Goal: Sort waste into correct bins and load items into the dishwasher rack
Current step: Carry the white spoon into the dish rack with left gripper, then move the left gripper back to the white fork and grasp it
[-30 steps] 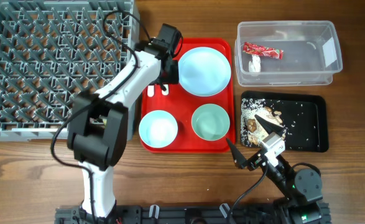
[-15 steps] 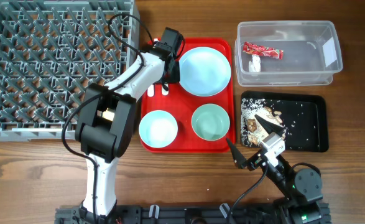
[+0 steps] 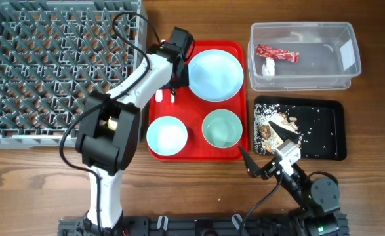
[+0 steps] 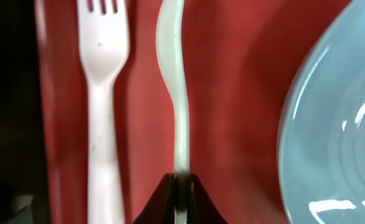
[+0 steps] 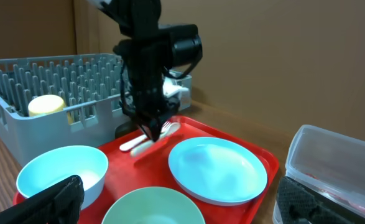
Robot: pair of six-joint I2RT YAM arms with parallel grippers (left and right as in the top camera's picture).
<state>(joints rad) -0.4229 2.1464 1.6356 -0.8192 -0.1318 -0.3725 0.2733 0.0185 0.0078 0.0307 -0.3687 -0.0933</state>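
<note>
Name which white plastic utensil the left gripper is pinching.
The white plastic knife beside the pale blue round plate; the white plastic fork lies free.

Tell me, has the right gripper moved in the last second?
No. In the overhead view the right gripper sits at the same spot by the lower left corner of the black tray, open as before.

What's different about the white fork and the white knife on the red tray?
The knife is pinched at its handle by the left claw; the fork lies free, with nothing touching it. The fork shows tines at its end and a straighter handle; the knife has a smooth, curved blade. Both are white and lie side by side on the red tray, next to the blue plate.
</note>
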